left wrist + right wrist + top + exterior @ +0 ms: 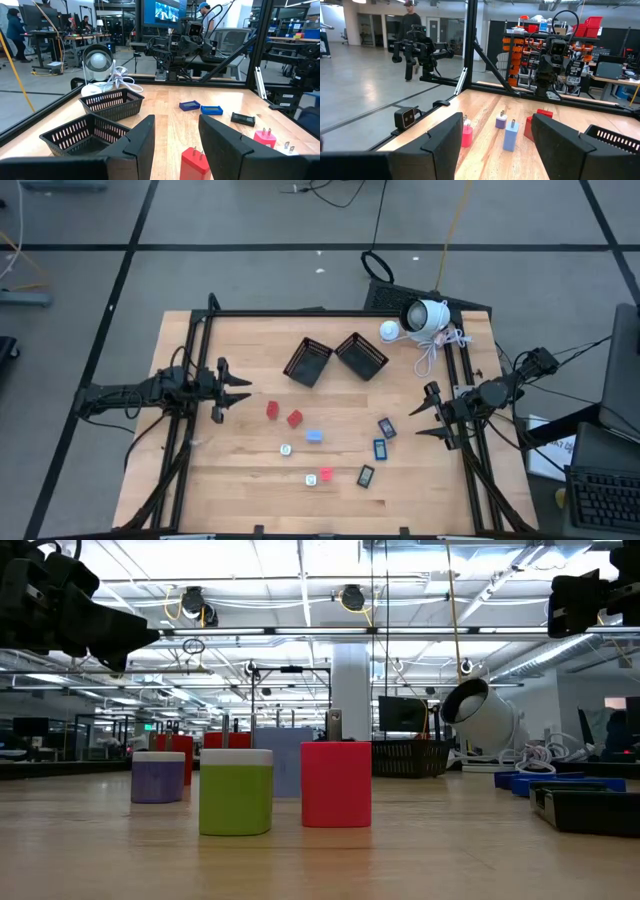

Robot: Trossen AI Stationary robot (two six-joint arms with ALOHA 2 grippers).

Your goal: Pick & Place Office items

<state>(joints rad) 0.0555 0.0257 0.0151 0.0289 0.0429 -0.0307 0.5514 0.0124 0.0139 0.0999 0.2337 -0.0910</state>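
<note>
Left gripper (232,390) hanging spread, empty, at the table's left edge | right gripper (432,412) likewise, waiting right | red plug blocks (281,414) sitting mid-table, looking light, rigid, smooth | I'd be pinching the flat sides, below the prongs.

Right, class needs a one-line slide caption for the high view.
Both arms wait at the table edges, left tool and right tool open, office items scattered below two black mesh baskets.

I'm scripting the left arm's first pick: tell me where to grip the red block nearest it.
Grip the red block across its two broad flat faces, low on the body, coming down from above. It stands upright with prongs sticking up, so stay below them. The left gripper is open close by, with free space around the block.
</note>
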